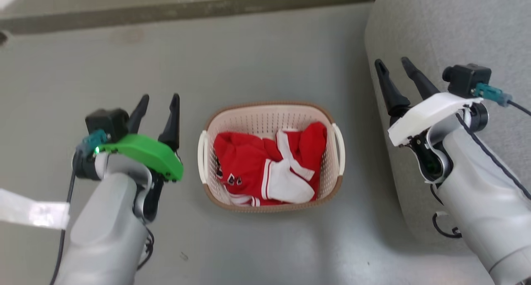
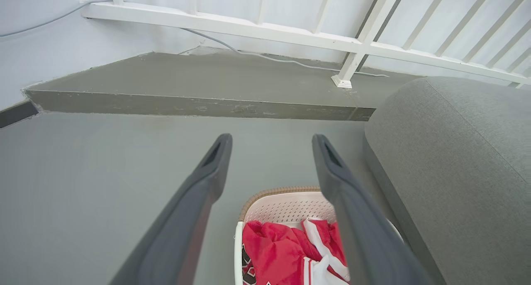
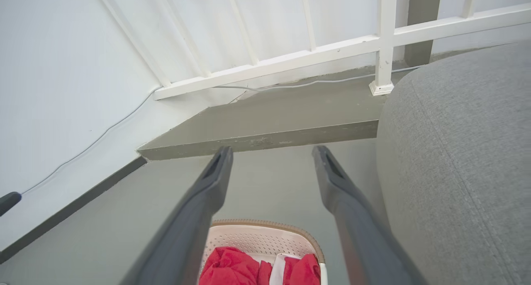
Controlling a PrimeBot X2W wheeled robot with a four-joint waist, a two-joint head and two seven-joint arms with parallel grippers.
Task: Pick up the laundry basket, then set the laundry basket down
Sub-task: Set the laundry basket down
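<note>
Cream perforated laundry basket (image 1: pixel 269 119), brown rim, red-white clothing (image 1: pixel 265 164).

Cream laundry basket (image 1: pixel 269 119), brown rim.

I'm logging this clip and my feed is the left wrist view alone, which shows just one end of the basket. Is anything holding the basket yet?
Observer: No. In the head view the laundry basket stands on the floor with its white handles free. The left tool is open beside it, not touching.
Operator: And the other arm?
Observer: The right tool is open too, on the basket's opposite side, seen against the grey sofa and clear of the basket.
Operator: Is the load spilling out?
Observer: No, the red-and-white clothing lies inside the rim.
</note>
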